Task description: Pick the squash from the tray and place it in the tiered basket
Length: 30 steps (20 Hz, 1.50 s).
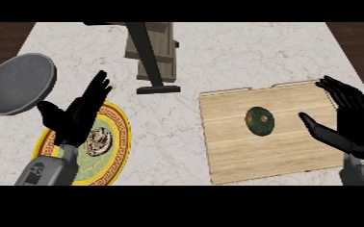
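Note:
A dark green squash [260, 120] lies near the middle of a light wooden tray [235, 158] at the right of the counter. My right hand [348, 118] hovers over the tray's right edge, open, with its thumb pointing toward the squash and a gap between them. The tiered basket [151, 50] stands at the back centre, a wooden slatted tier on a dark stand with a foot. My left hand [77, 110] is open with fingers up, above a plate at the left.
A yellow-rimmed green patterned plate [119, 139] lies at the front left under my left forearm. A grey round pan or lid [25, 82] sits at the far left edge. Bare marble counter [235, 57] stretches between basket and tray.

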Each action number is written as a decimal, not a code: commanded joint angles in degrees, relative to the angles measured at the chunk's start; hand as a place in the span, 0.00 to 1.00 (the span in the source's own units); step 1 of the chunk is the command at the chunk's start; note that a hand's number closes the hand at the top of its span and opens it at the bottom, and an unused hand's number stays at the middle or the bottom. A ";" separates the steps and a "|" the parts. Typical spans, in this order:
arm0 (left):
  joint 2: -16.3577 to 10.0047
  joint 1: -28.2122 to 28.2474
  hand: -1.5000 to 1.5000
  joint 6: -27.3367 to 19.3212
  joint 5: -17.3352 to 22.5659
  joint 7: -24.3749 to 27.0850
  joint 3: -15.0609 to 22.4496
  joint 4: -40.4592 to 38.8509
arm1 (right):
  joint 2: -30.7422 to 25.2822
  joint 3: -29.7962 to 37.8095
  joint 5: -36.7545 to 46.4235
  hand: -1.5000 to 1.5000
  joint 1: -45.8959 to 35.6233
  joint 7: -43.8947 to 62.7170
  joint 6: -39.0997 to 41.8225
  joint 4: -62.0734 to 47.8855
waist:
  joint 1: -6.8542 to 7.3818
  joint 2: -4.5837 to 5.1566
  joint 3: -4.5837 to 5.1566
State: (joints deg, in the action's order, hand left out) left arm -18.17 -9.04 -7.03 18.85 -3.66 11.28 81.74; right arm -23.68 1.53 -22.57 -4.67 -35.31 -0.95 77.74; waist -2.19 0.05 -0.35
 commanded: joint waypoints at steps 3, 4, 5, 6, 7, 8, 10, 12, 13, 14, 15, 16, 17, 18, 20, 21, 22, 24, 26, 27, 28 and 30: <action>0.70 -1.61 0.50 2.58 0.36 -3.18 1.13 -1.24 | -2.37 0.34 8.85 0.00 5.70 -18.35 3.66 -4.14 | 1.72 0.03 0.31; 1.28 -0.99 0.50 0.13 -0.63 -6.21 2.42 3.09 | -2.69 -1.45 10.54 0.00 9.36 -17.01 2.50 1.09 | 1.60 -0.24 0.34; 3.37 0.50 0.50 -1.28 -1.47 -5.83 4.28 3.82 | -3.54 -2.77 12.85 0.00 11.42 -14.05 -0.66 6.25 | 1.23 -0.42 0.40; 0.79 -0.40 0.50 1.42 -0.17 -4.71 1.53 0.88 | -6.30 -0.91 14.44 0.00 13.36 -15.43 -0.98 4.65 | 0.96 -0.26 0.42; 0.60 -0.24 0.50 0.38 -0.26 -6.96 2.06 4.09 | -5.85 -2.24 18.33 0.00 13.97 -13.13 -5.80 5.63 | 1.29 -0.40 0.43; 2.77 -1.05 0.50 0.33 -0.53 -4.64 2.31 -0.01 | -5.19 -4.01 20.75 0.00 18.28 -13.27 -7.68 8.56 | 0.07 -0.30 0.51; 0.47 -1.10 0.50 1.31 0.56 -6.68 0.72 1.80 | -7.41 -3.20 23.05 0.00 20.38 -5.16 -12.17 15.74 | 0.31 -0.50 0.59; 0.71 0.01 0.50 1.01 -0.40 -5.64 1.45 1.94 | -10.65 -1.13 26.83 0.00 22.15 0.64 -16.11 18.21 | 0.10 -0.54 0.69; 1.75 0.78 0.50 -0.50 -1.58 -5.48 2.60 2.81 | -12.33 -1.06 29.47 0.00 23.74 3.50 -17.45 19.61 | -0.04 -0.66 0.76; 0.34 1.02 0.50 0.96 -0.23 -4.88 0.65 1.58 | -13.91 0.13 31.73 0.00 25.06 5.68 -19.06 20.28 | -0.15 -0.51 0.83; 0.50 -0.72 0.50 0.51 -0.11 -7.60 1.22 3.37 | -12.24 -1.77 34.47 0.00 27.21 9.11 -21.62 23.46 | -0.18 -0.58 0.75; 1.29 -0.58 0.50 -0.87 -0.87 -6.66 1.16 3.61 | -14.14 -1.50 35.63 0.00 28.37 13.68 -21.28 27.57 | -0.31 -0.64 0.86; 2.17 -0.17 0.50 -0.96 -1.57 -6.24 2.29 3.27 | -12.80 -3.57 38.53 0.00 30.39 17.27 -22.84 30.37 | -0.07 -0.48 0.79; 1.11 -0.45 0.50 0.60 -1.26 -5.38 1.46 1.83 | -12.66 -5.53 41.29 0.00 30.11 22.23 -23.22 34.46 | 0.46 -0.26 0.81; 0.30 -0.18 0.50 1.84 -0.15 -6.52 1.13 3.66 | -13.05 -8.27 46.48 0.00 33.64 29.18 -22.67 39.73 | 0.83 -0.31 0.77; 1.99 -1.39 0.50 -0.18 -0.99 -8.81 2.52 4.75 | -11.64 -10.82 49.59 0.00 32.81 33.68 -23.00 42.86 | 1.31 -0.24 0.69; 2.63 -1.84 0.50 -1.16 -2.07 -9.16 3.32 4.55 | -12.21 -11.91 51.80 0.00 32.42 38.11 -21.60 46.00 | 1.45 -0.17 0.72; 1.27 -3.71 0.50 2.02 -1.64 -5.89 1.06 0.14 | -10.90 -15.69 56.50 0.00 29.30 46.14 -18.60 47.14 | 2.02 0.20 0.61; 2.02 1.02 0.50 0.73 -1.91 -7.53 2.94 6.01 | -6.62 -20.21 62.81 0.00 27.28 52.52 -18.30 47.59 | 3.05 -0.01 0.50; 1.90 -0.32 0.50 2.41 -1.29 -6.42 2.27 3.78 | -6.66 -21.77 66.81 0.00 28.81 56.26 -16.92 50.78 | 2.43 0.00 0.56; 2.68 -2.05 0.50 0.92 -2.24 -7.45 2.18 2.66 | -3.86 -24.49 70.41 0.00 26.75 58.11 -16.88 47.60 | 2.49 0.08 0.50; 4.37 -3.59 0.50 0.29 -2.76 -6.53 2.17 0.79 | -1.00 -27.17 77.48 0.00 24.29 63.09 -15.39 46.05 | 2.33 0.14 0.51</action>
State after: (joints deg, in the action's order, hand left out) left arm -15.46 -10.52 -6.36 16.83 -10.74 13.55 84.92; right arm -29.69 -19.10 43.09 22.84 17.57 -18.16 124.28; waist 0.01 0.03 0.22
